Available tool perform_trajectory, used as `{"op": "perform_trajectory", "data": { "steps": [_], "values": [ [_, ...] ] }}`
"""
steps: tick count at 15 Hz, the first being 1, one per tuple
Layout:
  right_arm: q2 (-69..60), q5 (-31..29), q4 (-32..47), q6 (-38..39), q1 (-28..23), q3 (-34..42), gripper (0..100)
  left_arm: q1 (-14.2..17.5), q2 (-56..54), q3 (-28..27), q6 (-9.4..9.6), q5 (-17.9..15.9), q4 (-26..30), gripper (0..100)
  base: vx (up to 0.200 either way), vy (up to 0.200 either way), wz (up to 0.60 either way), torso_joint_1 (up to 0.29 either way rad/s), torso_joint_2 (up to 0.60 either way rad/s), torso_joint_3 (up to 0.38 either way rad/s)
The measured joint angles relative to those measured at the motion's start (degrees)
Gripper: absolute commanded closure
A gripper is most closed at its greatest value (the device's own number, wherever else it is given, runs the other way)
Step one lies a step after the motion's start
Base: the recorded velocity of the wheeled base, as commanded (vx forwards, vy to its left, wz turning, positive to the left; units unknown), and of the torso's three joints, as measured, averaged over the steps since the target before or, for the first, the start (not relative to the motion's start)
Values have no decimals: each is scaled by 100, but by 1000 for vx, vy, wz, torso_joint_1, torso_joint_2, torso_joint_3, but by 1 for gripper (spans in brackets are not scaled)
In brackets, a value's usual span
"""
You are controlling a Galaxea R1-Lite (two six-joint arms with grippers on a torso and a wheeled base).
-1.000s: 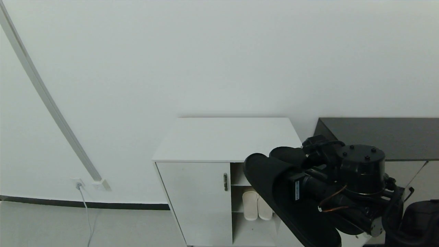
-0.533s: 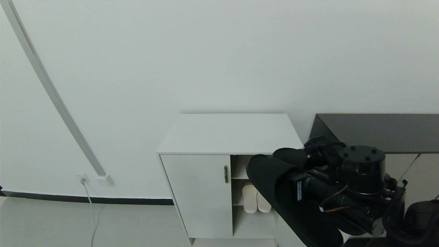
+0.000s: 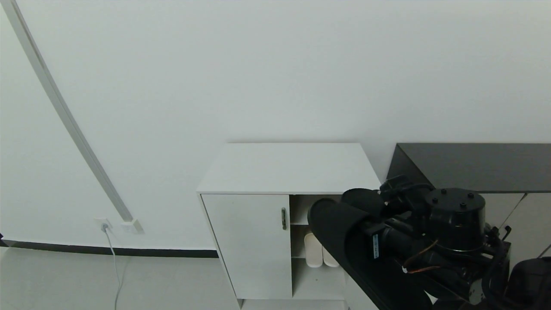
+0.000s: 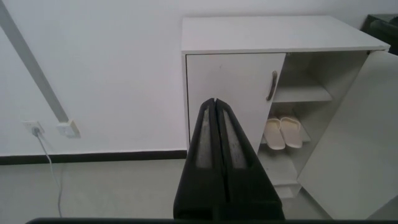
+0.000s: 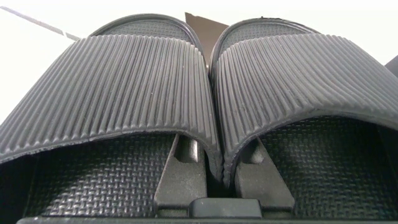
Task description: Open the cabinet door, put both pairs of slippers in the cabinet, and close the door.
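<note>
The white cabinet (image 3: 284, 168) stands against the wall, its left door (image 3: 247, 245) closed and its right door (image 4: 348, 155) swung open. A pair of white slippers (image 3: 315, 256) (image 4: 285, 132) lies side by side on the middle shelf. My right gripper (image 5: 217, 152) is shut on a pair of black ribbed slippers (image 3: 340, 232) (image 5: 149, 81), one finger (image 5: 183, 177) inside each slipper, held in the air in front of the open right half. My left gripper (image 4: 215, 104) is shut with nothing in it, some way back from the cabinet and facing the closed door.
A dark grey low unit (image 3: 473, 165) adjoins the cabinet on the right. A wall socket with a hanging cable (image 3: 104, 227) and a slanted grey conduit (image 3: 64, 116) are on the left. Bare floor (image 3: 129, 284) lies left of the cabinet.
The head view shifted a second ago, so the cabinet looks slightly smaller and higher. Since then the right arm with the black slippers has sunk a little.
</note>
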Motion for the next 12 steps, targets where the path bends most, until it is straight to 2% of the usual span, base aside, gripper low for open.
{"op": "perform_trajectory", "data": {
  "steps": [12],
  "values": [
    [41,11,-2,4,107,63,100,0,0,0,-5,0,5,100,0,0,0,-147,334,181]
  ]
}}
